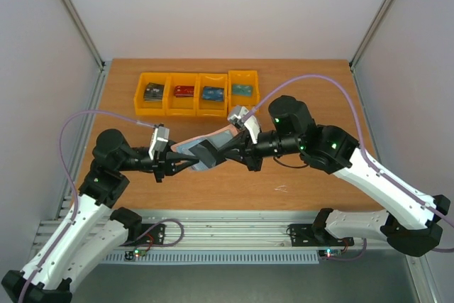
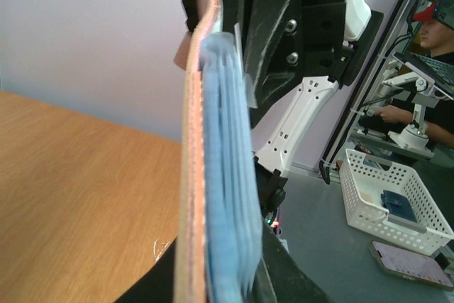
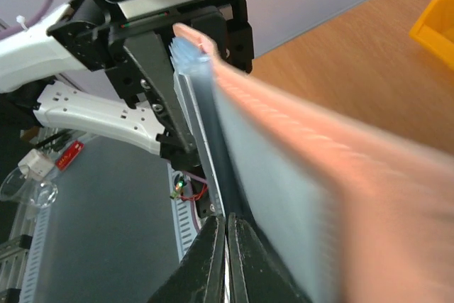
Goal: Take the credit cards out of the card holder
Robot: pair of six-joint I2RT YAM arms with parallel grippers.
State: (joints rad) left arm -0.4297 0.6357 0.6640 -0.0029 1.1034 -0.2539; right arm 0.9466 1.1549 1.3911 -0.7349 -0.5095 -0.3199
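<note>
Seen from above, the card holder [image 1: 218, 137] hangs over the wooden table [image 1: 312, 104] between pale walls. Its long axis runs left to right, with the left gripper [image 1: 183, 164] clamping its left end and the right gripper [image 1: 227, 148] holding a dark card. The left wrist view shows it edge-on, pink side left, and the right wrist view shows the fingers [image 3: 204, 260] pinched together on a thin dark card.

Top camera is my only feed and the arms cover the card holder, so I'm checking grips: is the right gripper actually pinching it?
Observer: No. The right wrist view shows the right gripper shut on a thin dark card.
Operator: And the left side?
Observer: The left wrist view shows the holder edge-on between the fingers of the left gripper, with the pink outer skin on one face and blue layers stacked on the other.
</note>
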